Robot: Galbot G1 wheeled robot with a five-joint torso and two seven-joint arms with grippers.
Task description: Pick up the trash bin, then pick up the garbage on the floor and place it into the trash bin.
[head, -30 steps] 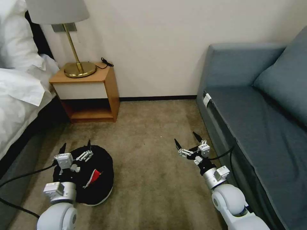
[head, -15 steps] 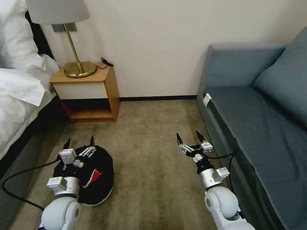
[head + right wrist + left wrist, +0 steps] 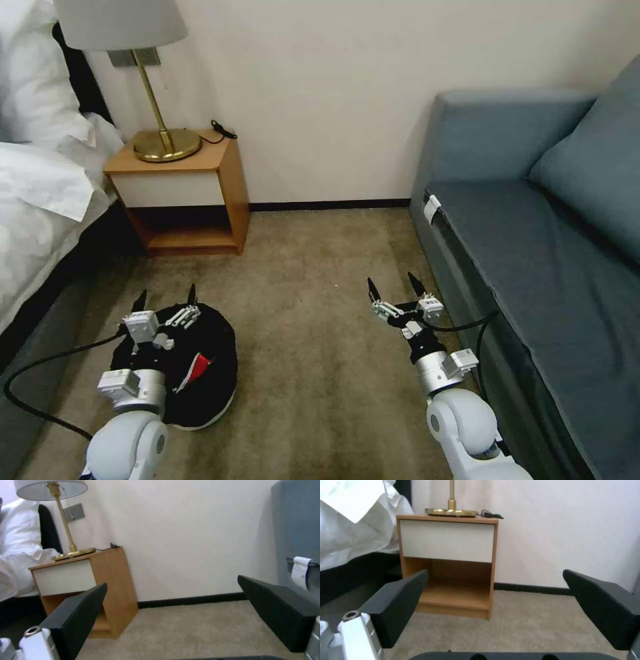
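The bin (image 3: 200,373) stands on the carpet (image 3: 313,373) at the robot's left, near the bed (image 3: 40,200). It is lined with a black bag, and a red-and-white wrapper (image 3: 195,368) lies inside it.

The left gripper (image 3: 165,301) hangs above the far part of the bin and is not touching it. Its fingers (image 3: 398,605) are spread wide, with nothing between them. In the left wrist view it faces the nightstand (image 3: 448,562), which carries the brass foot of a lamp (image 3: 451,511).

The right gripper (image 3: 393,288) hangs over bare carpet just beside the sofa (image 3: 533,253), well apart from the bin. Its fingers (image 3: 75,617) are also spread wide and hold nothing. A white tag (image 3: 300,572) hangs on the edge of the sofa.
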